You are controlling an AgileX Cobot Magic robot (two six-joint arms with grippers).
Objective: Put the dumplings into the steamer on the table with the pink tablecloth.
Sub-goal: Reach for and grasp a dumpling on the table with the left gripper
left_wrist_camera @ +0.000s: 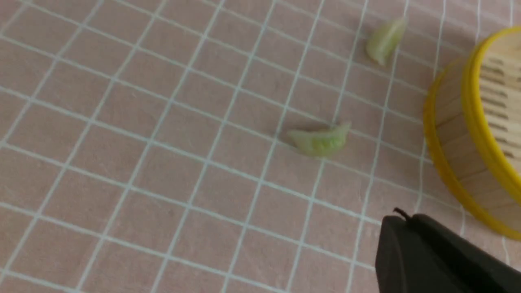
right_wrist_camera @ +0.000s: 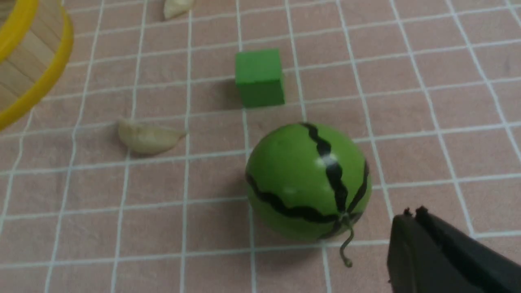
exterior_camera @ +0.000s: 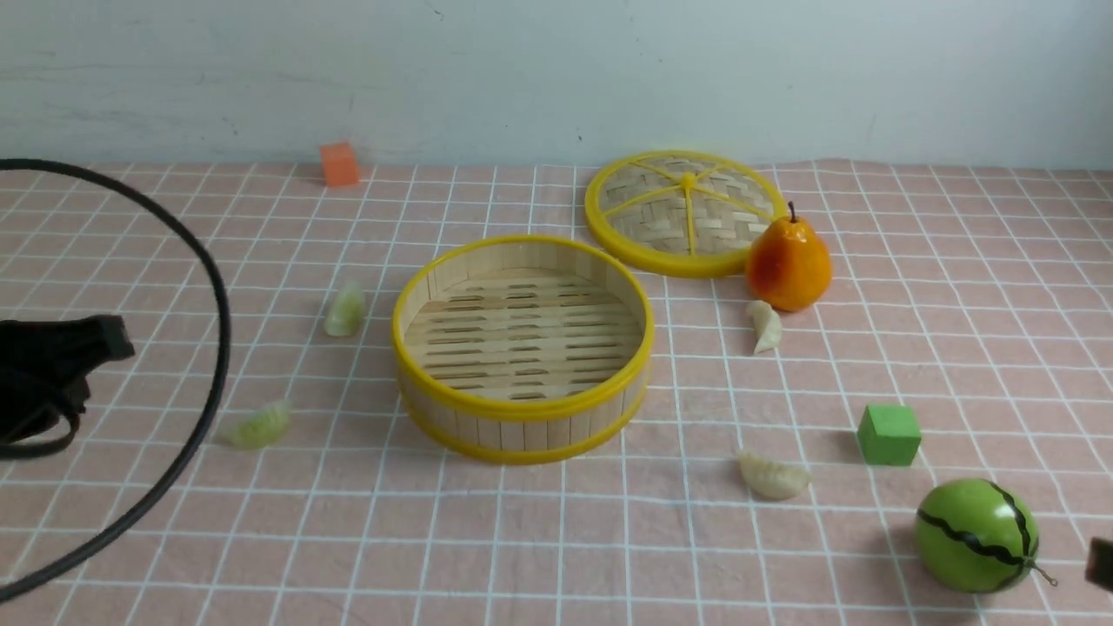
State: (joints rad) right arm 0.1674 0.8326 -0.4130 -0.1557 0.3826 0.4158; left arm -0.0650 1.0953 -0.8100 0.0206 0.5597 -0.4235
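The round bamboo steamer (exterior_camera: 522, 348) stands empty mid-table on the pink tablecloth (exterior_camera: 609, 539). Two pale green dumplings lie to its left, one nearer (exterior_camera: 254, 427) (left_wrist_camera: 320, 140) and one farther (exterior_camera: 345, 309) (left_wrist_camera: 385, 39). Two cream-white dumplings lie to its right, one beside the pear (exterior_camera: 766, 326) and one in front (exterior_camera: 773, 476) (right_wrist_camera: 147, 137). My left gripper (exterior_camera: 109, 337) (left_wrist_camera: 401, 221) is shut and empty, left of the nearer green dumpling. My right gripper (right_wrist_camera: 411, 217) is shut and empty beside the watermelon; only a dark corner of it (exterior_camera: 1101, 563) shows in the front view.
The woven yellow-spoked lid (exterior_camera: 687, 211) lies behind the steamer, with an orange pear (exterior_camera: 788, 261) at its right. A green cube (exterior_camera: 888, 433) (right_wrist_camera: 259, 77) and a toy watermelon (exterior_camera: 976, 535) (right_wrist_camera: 308, 180) sit at the front right. An orange cube (exterior_camera: 339, 163) is at the back. A black cable (exterior_camera: 204, 365) loops at the left.
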